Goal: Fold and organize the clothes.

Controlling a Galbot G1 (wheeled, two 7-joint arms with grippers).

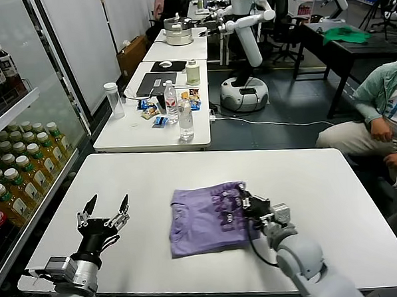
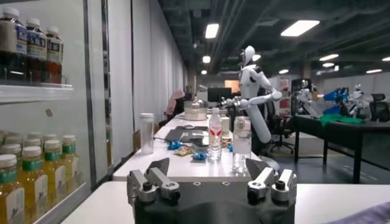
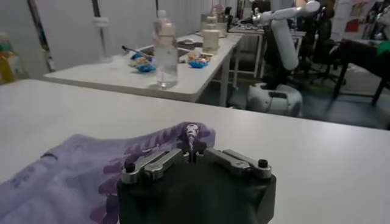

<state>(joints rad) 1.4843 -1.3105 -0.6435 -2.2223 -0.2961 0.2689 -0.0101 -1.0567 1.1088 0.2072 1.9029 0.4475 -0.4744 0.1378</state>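
A lavender T-shirt (image 1: 205,218) with a darker purple print lies partly folded in the middle of the white table (image 1: 320,182). My right gripper (image 1: 244,200) is at the shirt's right edge, its fingers pressed together on a fold of the cloth. In the right wrist view the shut gripper (image 3: 192,135) pinches the shirt's edge (image 3: 79,167), which is lifted off the table. My left gripper (image 1: 106,208) is open and empty above the table's front left part, well apart from the shirt. In the left wrist view the left gripper (image 2: 207,171) shows its jaws spread wide.
A second white table (image 1: 118,136) behind holds water bottles (image 1: 185,119), a tall clear cup (image 1: 115,99), snacks and a laptop. A drinks shelf (image 1: 13,165) stands close on the left. A seated person (image 1: 383,119) is at the right. Another robot (image 1: 246,39) stands farther back.
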